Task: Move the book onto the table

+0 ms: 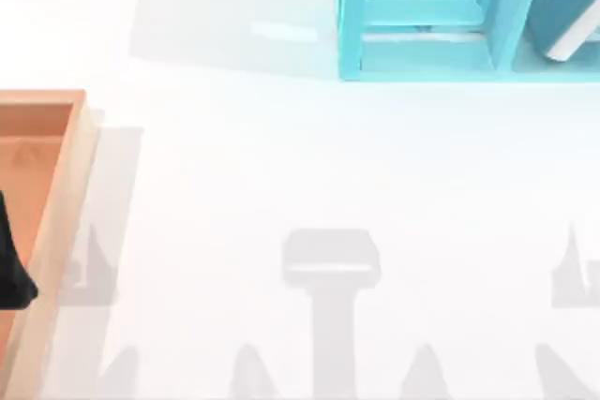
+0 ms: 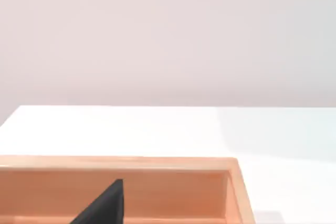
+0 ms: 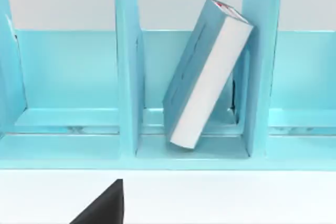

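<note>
- The book [image 3: 206, 74] is sitting in the light-blue shelf unit [image 1: 412, 16], in the middle one of the three compartments that the right wrist view shows.
- It's not upright. It leans hard, with its bottom corner down on the compartment floor towards one divider and its top corner tipped over against the other divider.
- White page edges face the camera, teal cover on the side, and there's a small red mark up at the top corner.
- In the top view the book [image 1: 567, 7] is at the far right edge, tucked in the shelf unit, which stands along the far side of the table [image 1: 309, 166].
- So the book isn't on the table surface; it's well apart from the open white area in the middle.
- Left gripper [image 1: 14, 264]: just a dark shape at the left edge of the top view, over the orange-brown wooden tray [image 1: 70, 194]. One dark finger [image 2: 105, 205] pokes into the left wrist view above the tray's inside. Can't tell how far open it is, and nothing is visibly held.
- Right gripper: a single dark finger [image 3: 105, 203] shows in the right wrist view, over the white table in front of the shelf unit, near side of the book and clearly apart from it. Can't tell the opening here either.
</note>
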